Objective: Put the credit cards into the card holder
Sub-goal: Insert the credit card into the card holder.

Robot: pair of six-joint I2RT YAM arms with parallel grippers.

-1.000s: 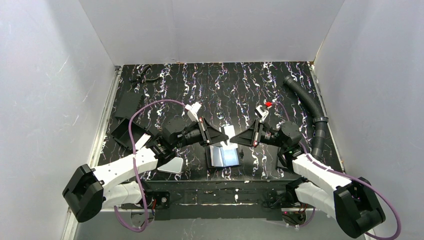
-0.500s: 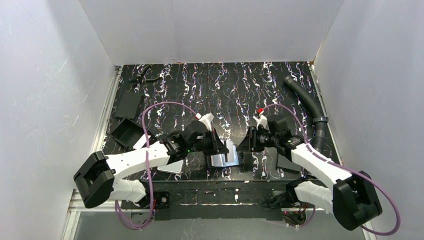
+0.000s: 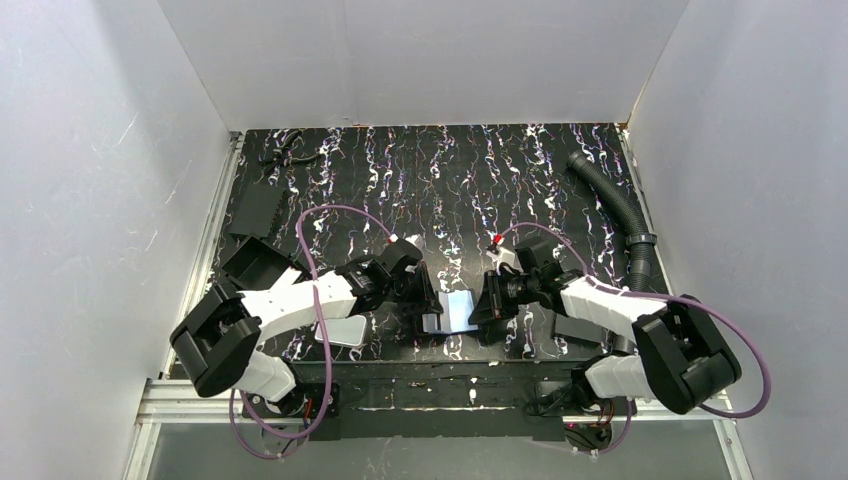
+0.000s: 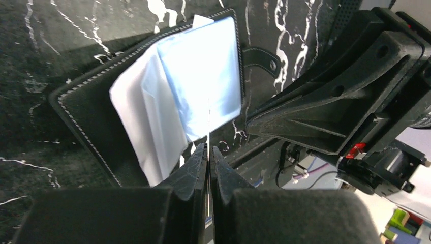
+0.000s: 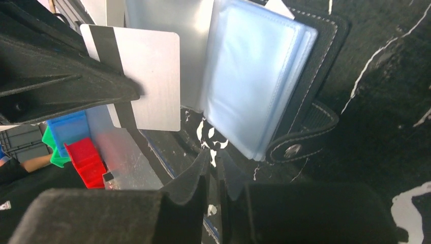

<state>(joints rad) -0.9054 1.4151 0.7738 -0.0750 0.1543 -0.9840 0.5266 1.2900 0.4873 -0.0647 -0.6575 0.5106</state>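
The card holder (image 3: 455,312) lies open on the black marbled table, its bluish clear pockets (image 5: 259,76) fanned and its snap tab (image 5: 300,147) on the table. My left gripper (image 4: 209,148) is shut on a silver credit card (image 5: 152,81) with a black stripe. It holds the card on edge over the pockets (image 4: 203,71), beside the loose leaves. My right gripper (image 5: 213,160) sits at the holder's other side, just below the pocket stack. Its fingertips show a narrow gap with nothing in it. A light-rimmed tray or lid lies flat left of the holder.
A black ribbed hose (image 3: 612,205) runs along the right wall. Black plates (image 3: 258,210) lie at the left, one more (image 3: 580,325) under my right arm. A dark cable (image 3: 283,153) sits at the back left. White walls enclose the table on three sides.
Both grippers have come down and toward the near edge, closing in on the open card holder from either side. The left one brought its card to the pockets.
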